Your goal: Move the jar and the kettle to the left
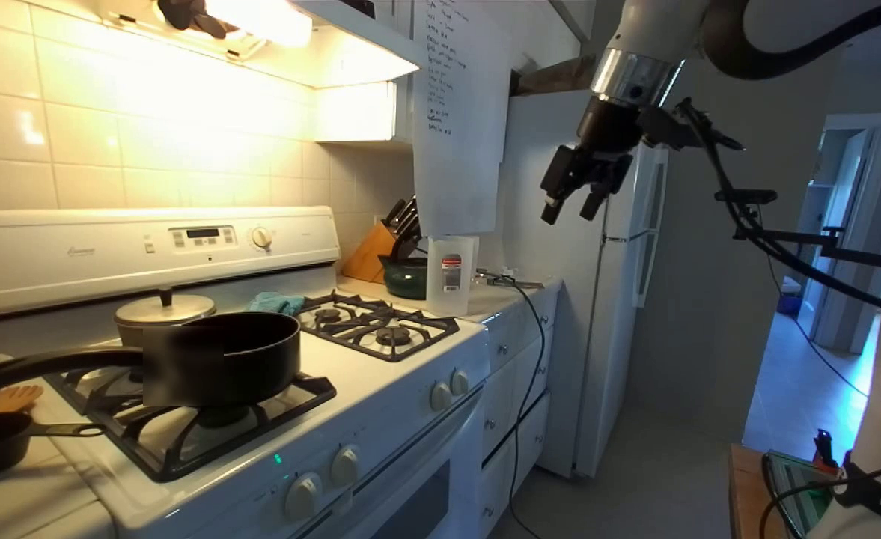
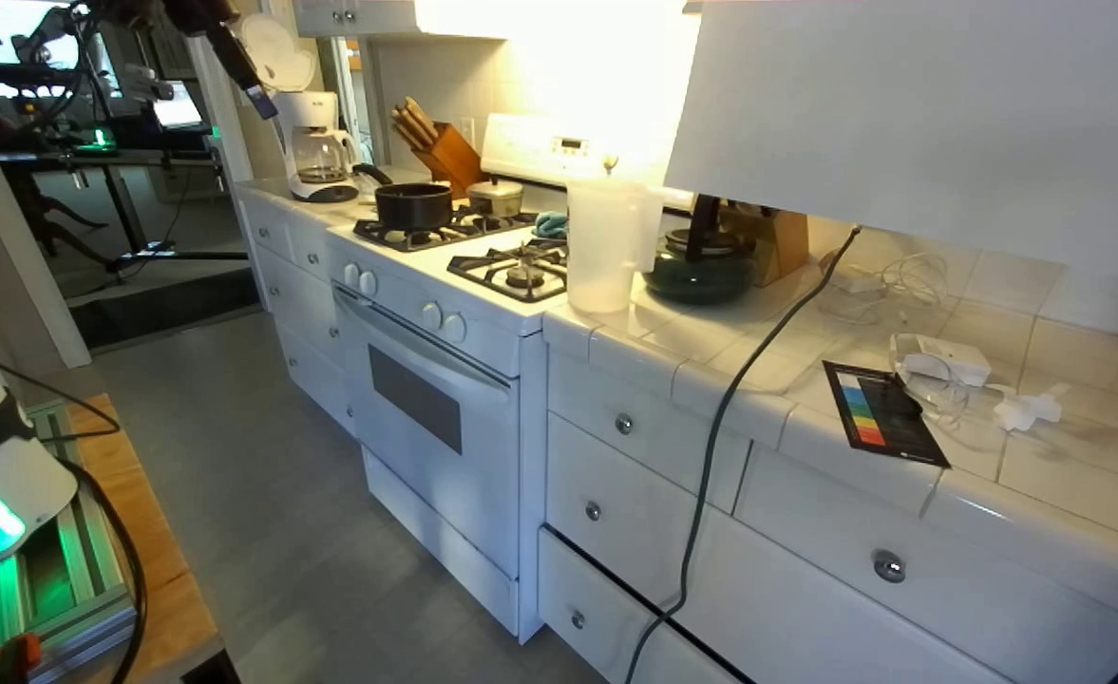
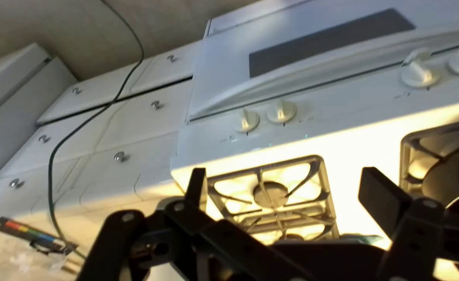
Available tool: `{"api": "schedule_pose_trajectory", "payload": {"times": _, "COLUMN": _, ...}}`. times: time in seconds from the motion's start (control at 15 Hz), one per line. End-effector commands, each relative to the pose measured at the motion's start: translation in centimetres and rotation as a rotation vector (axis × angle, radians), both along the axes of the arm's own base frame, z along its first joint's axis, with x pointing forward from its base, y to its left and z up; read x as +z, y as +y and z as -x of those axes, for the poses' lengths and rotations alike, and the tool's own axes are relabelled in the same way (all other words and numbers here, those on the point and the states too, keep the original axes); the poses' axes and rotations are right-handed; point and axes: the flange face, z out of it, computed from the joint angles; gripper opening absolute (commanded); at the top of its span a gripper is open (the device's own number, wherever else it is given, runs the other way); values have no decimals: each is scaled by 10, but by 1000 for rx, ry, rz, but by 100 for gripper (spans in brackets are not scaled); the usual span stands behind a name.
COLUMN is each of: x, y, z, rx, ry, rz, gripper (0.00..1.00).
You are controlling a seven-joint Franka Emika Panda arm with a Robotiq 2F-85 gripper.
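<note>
Exterior views, both: jar (image 2: pixel 601 247) upright, long axis vertical, beside kettle (image 2: pixel 701 276).

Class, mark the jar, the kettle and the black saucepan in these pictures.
Jar (image 2: pixel 599 249), in an exterior view: its translucent body.
Kettle (image 2: pixel 699 280), in an exterior view: its rounded dark side.
Black saucepan (image 2: pixel 413 210), in an exterior view: its outer wall.

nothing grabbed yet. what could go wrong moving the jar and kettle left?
1. The translucent jar stands close to the dark kettle, so the open gripper could knock one while reaching for the other.
2. The white sheet hangs low near both; the gripper might snag it.
3. If left means onto the burner grate, its open bars could leave the jar unsteady.
</note>
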Motion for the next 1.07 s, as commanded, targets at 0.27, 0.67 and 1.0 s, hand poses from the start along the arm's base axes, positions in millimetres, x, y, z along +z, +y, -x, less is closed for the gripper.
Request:
{"api": "schedule_pose_trajectory", "payload": {"times": 0.27, "x": 41, "y": -45, "z": -105, "rx": 46, "ry": -233, "rz": 387, "gripper": 100}}
{"api": "schedule_pose_trajectory", "payload": {"times": 0.67, "x": 53, "y": -73, "z": -167, "rx": 149, "ry": -341, "rz": 725, "gripper": 100}}
{"api": "schedule_pose_trajectory", "payload": {"times": 1.0, "x": 42, "y": -93, "z": -206, "rx": 195, "ry": -385, "rz": 977, "gripper": 100}}
